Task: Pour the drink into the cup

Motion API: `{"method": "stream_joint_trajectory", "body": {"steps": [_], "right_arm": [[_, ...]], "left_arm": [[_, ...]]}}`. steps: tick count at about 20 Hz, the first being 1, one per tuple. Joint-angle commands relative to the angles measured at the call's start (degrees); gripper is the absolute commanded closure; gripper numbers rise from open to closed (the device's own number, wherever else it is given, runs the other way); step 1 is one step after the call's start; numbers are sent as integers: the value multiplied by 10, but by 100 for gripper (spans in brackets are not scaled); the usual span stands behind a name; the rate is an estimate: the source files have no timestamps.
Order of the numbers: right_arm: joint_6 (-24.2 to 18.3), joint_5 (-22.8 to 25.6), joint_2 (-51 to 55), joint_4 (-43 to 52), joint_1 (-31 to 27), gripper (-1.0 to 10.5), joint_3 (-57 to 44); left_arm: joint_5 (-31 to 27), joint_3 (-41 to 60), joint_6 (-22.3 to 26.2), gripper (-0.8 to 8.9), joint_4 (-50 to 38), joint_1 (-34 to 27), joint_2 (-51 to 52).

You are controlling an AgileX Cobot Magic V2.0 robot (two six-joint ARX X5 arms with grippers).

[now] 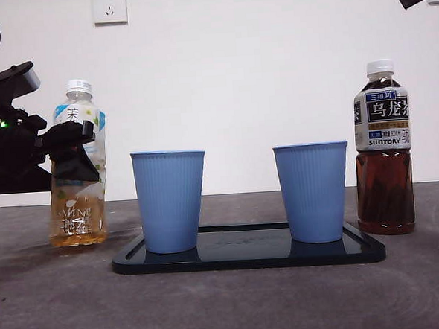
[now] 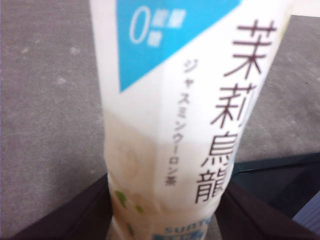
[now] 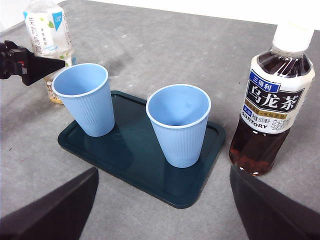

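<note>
The dark tray (image 1: 247, 257) sits nearest in the front view, low on the desk (image 1: 57, 309), keeping two blue cups together so any spill lands on it: the left cup (image 1: 169, 200) and the right cup (image 1: 313, 191) both stand upright on it with mouths open. Beyond the tray's left end the pale tea bottle (image 1: 78, 166) stands capped on the desk, and my left fingers (image 1: 71, 147) reach in from the side at label height, a sensible place to grip for tipping. The dark oolong bottle (image 1: 383, 151) stands capped just past the tray's right end. In my left wrist view the pale tea bottle (image 2: 185, 115) fills the frame between my two fingers, which sit spread on either side of it; I cannot tell whether they touch it. In my right wrist view my fingers are wide and empty, held high and well back from the cups, so that arm seems to be waiting.
</note>
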State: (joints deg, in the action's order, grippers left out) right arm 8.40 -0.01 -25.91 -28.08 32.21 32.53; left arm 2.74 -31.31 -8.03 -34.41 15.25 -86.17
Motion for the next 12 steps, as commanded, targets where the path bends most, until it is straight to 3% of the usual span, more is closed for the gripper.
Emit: {"method": "stream_joint_trajectory", "body": {"steps": [1,8,12], "right_arm": [[6,0,-1,4,4,528,3],[1,0,-1,4,4,528,3],[-2,0,-1,4,4,528,3]], "left_arm": [[-1,-12,7,522,-17,1,-2],[-1,-12,-6,406,40,2,-2],[0,-12,-6,406,70,2,0]]}}
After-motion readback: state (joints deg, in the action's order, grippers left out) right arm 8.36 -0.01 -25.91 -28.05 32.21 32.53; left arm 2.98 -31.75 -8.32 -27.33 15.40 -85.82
